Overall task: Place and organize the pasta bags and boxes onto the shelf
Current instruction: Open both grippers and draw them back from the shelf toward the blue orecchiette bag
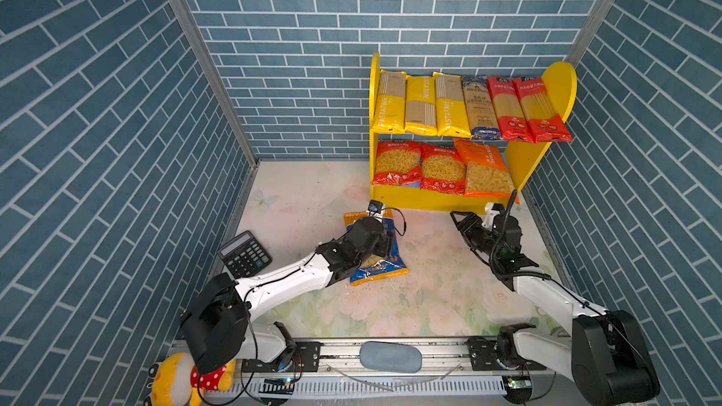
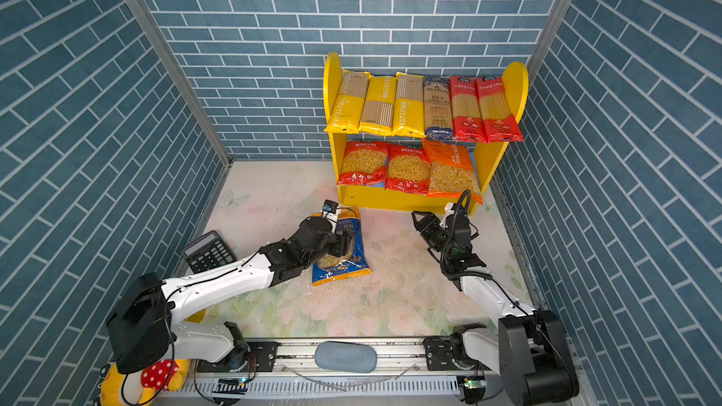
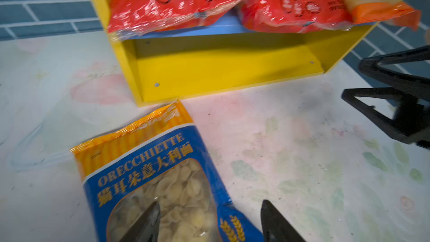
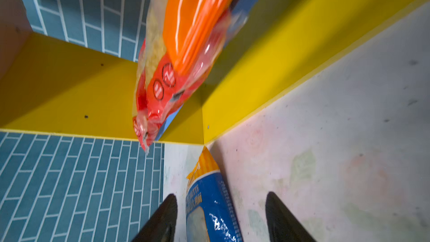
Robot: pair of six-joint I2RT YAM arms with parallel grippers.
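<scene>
Jaws apart, the left gripper (image 3: 209,202) hangs over the blue bag (image 1: 381,271), one finger (image 3: 144,222) above its window, the other past its edge. The bag lies flat mid-table (image 1: 312,197), its orange top by a front corner of the shelf (image 1: 410,201), which stands at its 1 o'clock. At the bag's 3 o'clock the right gripper (image 1: 461,218) hovers open and empty. Six long packs (image 1: 449,105) line the shelf above; two red bags (image 1: 396,164) and a tilted orange bag (image 1: 484,169) sit below. A calculator (image 1: 245,253) lies at the blue bag's 9 o'clock.
</scene>
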